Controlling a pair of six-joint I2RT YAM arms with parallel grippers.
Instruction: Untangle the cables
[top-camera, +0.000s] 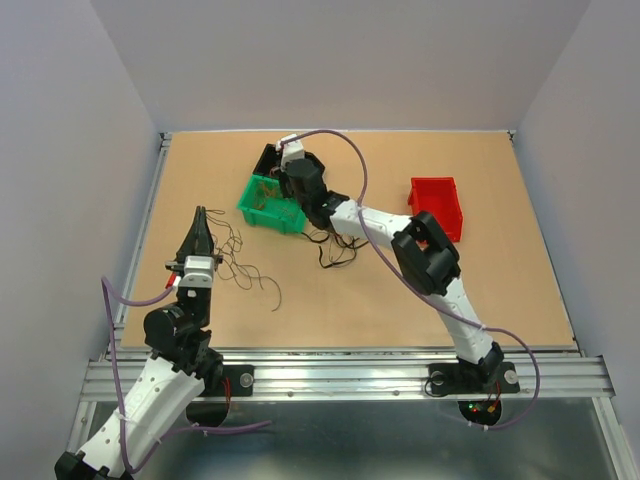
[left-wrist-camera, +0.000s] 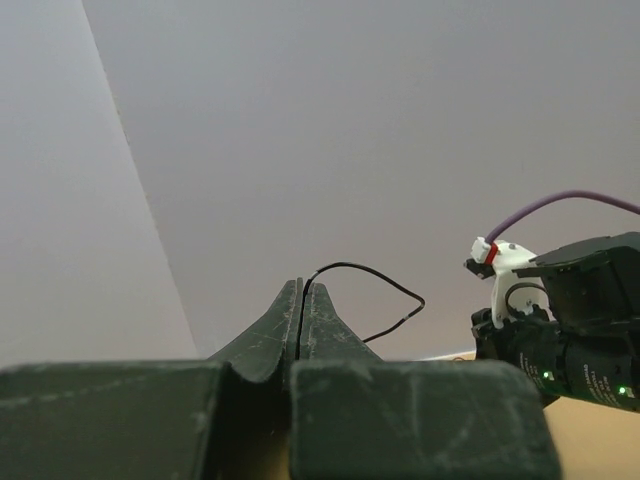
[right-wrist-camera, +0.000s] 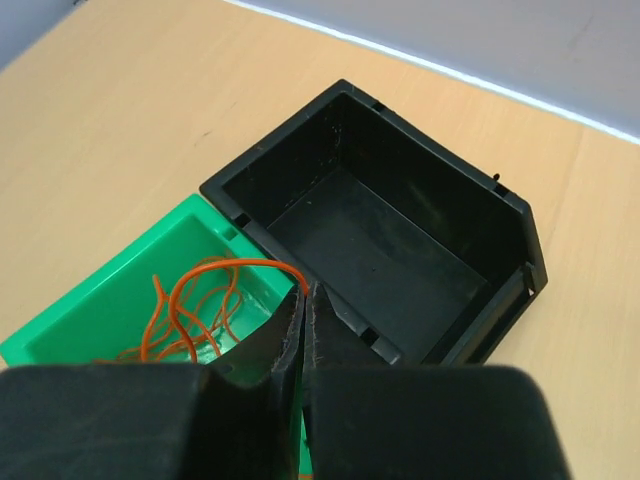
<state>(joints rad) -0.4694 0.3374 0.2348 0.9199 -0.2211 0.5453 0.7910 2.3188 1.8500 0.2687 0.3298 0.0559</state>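
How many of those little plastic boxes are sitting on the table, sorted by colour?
Green rectangular plastic bin: 1
Black rectangular plastic bin: 1
Red rectangular plastic bin: 1
Total: 3

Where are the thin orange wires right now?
The orange wires lie coiled in the green bin, lower left of the right wrist view, beside the black bin; one strand runs up into the right claw.
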